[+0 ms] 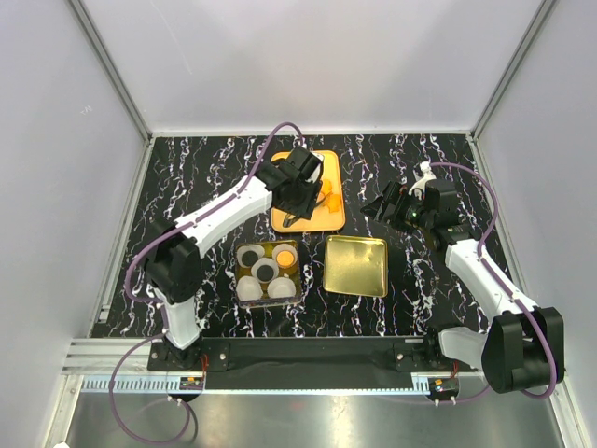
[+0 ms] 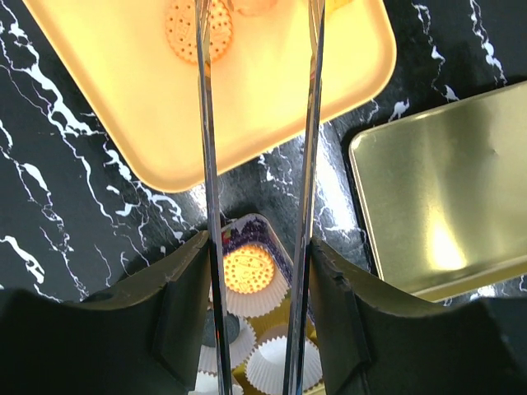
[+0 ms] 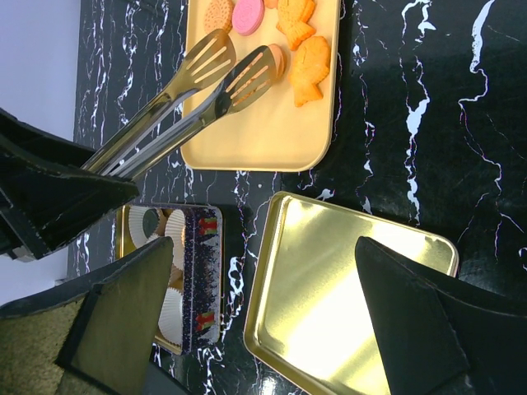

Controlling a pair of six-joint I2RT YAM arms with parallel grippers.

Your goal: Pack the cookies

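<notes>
Loose cookies (image 3: 311,70) lie on the far end of an orange tray (image 3: 263,132): a pink disc, a round orange one (image 2: 177,33) and fish-shaped ones. My left gripper (image 1: 297,182) is shut on metal tongs (image 3: 198,90), whose two blades stand apart over the tray. One blade tip rests by a round cookie (image 3: 278,58). The open tin (image 1: 240,250) holds white paper cups; one carries an orange cookie (image 2: 247,269), others dark ones (image 1: 266,271). My right gripper (image 3: 263,255) hangs open above the bare tabletop behind the gold lid (image 3: 346,288), holding nothing.
The gold lid (image 1: 356,265) lies flat to the right of the tin, just in front of the tray (image 1: 322,219). The black marbled tabletop (image 1: 420,280) is walled by white panels at the back and sides. The right arm stands over the table's right side.
</notes>
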